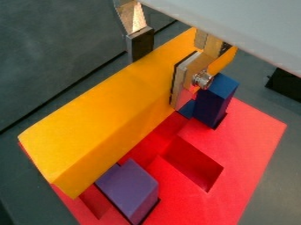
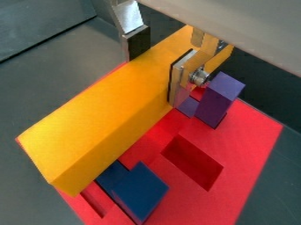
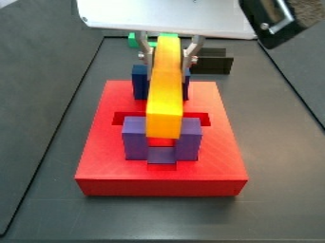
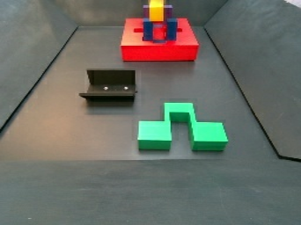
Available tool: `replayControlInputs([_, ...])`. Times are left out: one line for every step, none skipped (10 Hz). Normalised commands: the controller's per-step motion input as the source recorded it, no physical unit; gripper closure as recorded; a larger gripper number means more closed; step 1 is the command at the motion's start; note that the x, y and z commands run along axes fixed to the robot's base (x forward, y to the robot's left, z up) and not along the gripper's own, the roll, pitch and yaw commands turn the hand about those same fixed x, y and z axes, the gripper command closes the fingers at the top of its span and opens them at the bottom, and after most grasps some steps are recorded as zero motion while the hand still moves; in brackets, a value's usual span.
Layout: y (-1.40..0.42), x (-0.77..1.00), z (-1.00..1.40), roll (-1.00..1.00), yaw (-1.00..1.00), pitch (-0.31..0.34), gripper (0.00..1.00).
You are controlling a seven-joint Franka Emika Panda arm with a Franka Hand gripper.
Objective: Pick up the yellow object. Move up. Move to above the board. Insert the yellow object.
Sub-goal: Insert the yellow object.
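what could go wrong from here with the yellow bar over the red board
1. The gripper holds the yellow object near its middle, so either free end may sag or twist during insertion.
2. In a side view the yellow object sits between the blue-purple posts of the board; slight misalignment could jam it on a post top.

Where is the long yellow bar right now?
The yellow bar is gripped by the tool, over the middle of the red board between its blue-purple posts; in a side view that is far behind the green block.
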Motion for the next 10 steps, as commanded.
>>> replayControlInputs([0.04, -0.23, 0.04, -0.19, 0.00, -0.133, 1.00])
replayControlInputs([0.00, -0.04, -0.01, -0.05, 0.02, -0.067, 1.00])
replayControlInputs([0.00, 0.00, -0.11, 0.00, 0.10, 0.000, 1.00])
replayControlInputs([0.00, 0.05, -0.18, 0.02, 0.17, 0.000, 1.00])
replayControlInputs([0.00, 0.06, -0.18, 0.03, 0.19, 0.000, 1.00])
replayControlInputs([0.00, 0.04, -0.17, 0.04, 0.20, 0.000, 1.00])
replayControlInputs([0.00, 0.06, -0.12, 0.04, 0.21, 0.000, 1.00])
replayControlInputs([0.00, 0.10, -0.04, 0.04, 0.22, 0.000, 1.00])
replayControlInputs([0.00, 0.10, -0.01, 0.08, 0.19, 0.000, 1.00])
replayControlInputs([-0.01, 0.05, -0.02, 0.10, 0.14, 0.003, 1.00])
